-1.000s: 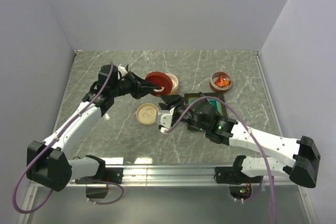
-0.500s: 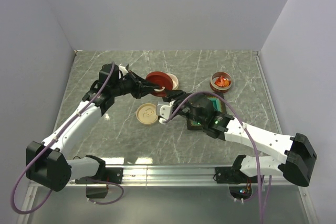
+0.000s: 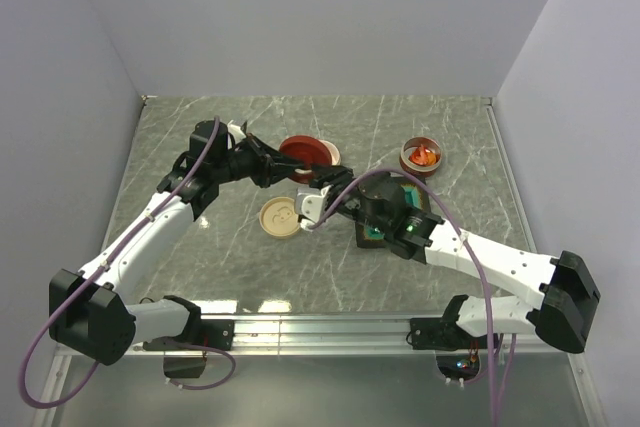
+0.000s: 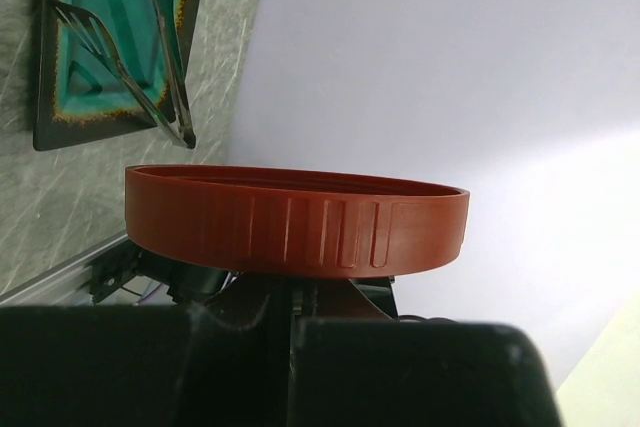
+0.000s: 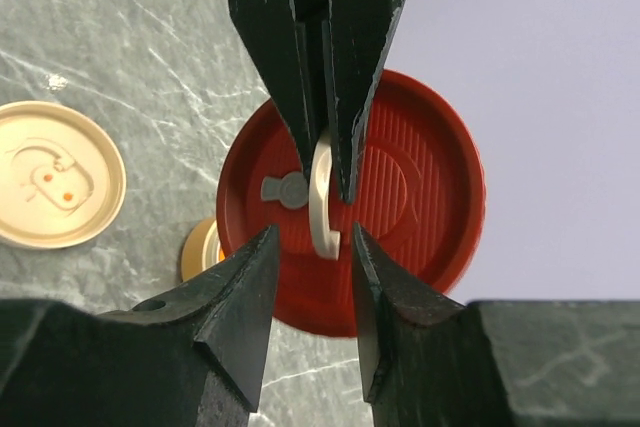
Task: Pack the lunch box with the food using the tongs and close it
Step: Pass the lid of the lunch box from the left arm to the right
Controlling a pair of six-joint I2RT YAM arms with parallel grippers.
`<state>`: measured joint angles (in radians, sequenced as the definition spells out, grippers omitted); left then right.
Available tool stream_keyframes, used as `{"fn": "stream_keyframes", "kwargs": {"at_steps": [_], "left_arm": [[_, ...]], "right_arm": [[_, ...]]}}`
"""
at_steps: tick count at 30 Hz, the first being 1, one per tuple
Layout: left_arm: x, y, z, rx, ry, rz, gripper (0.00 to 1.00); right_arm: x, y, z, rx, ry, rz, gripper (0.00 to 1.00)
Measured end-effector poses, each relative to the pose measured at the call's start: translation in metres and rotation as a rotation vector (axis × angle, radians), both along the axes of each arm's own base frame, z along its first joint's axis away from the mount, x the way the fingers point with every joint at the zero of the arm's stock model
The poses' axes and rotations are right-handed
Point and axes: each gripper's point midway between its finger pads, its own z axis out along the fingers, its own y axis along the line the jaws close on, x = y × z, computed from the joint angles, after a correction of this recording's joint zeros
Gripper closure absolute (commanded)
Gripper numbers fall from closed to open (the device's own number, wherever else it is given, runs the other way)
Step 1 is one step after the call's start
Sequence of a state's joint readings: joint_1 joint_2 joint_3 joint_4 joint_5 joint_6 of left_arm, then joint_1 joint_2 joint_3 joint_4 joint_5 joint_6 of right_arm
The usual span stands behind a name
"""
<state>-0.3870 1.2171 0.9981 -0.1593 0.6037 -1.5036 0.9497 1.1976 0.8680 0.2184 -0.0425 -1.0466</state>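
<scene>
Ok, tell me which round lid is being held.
The red lid, pinched at its cream handle by the left gripper; the tan lid lies flat on the table, untouched.

Bright, even light, soft shadows; right gripper (image 5: 312, 233) blurry up close (wrist cam).

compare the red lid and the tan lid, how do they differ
The red lid is held up off the table by the left gripper, pinched at its white ring; the tan lid lies flat on the table, untouched. The red lid's face is ribbed; the tan lid's is smooth with two red dots. Both are round.
</scene>
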Motion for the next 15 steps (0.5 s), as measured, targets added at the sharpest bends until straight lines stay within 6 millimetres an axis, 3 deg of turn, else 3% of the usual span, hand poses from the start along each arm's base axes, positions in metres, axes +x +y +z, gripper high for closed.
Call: {"fn": "stream_keyframes", "kwargs": {"at_steps": [9,12,15], "left_arm": [[0.0,-0.002,0.0,0.003,-0.003,0.007,0.99],[0.001,-0.002,0.0,0.006,-0.004,0.013,1.0],[0.002,-0.002,0.0,0.005,-0.001,0.016,0.89]], "right_arm": [[0.01,0.008,-0.001,-0.042,-0.021,-0.009,0.81],[0.012,0.008,-0.003,-0.061,-0.038,-0.011,0.97],[0.013,0.008,-0.001,-0.07,-0.047,-0.012,1.0]]}}
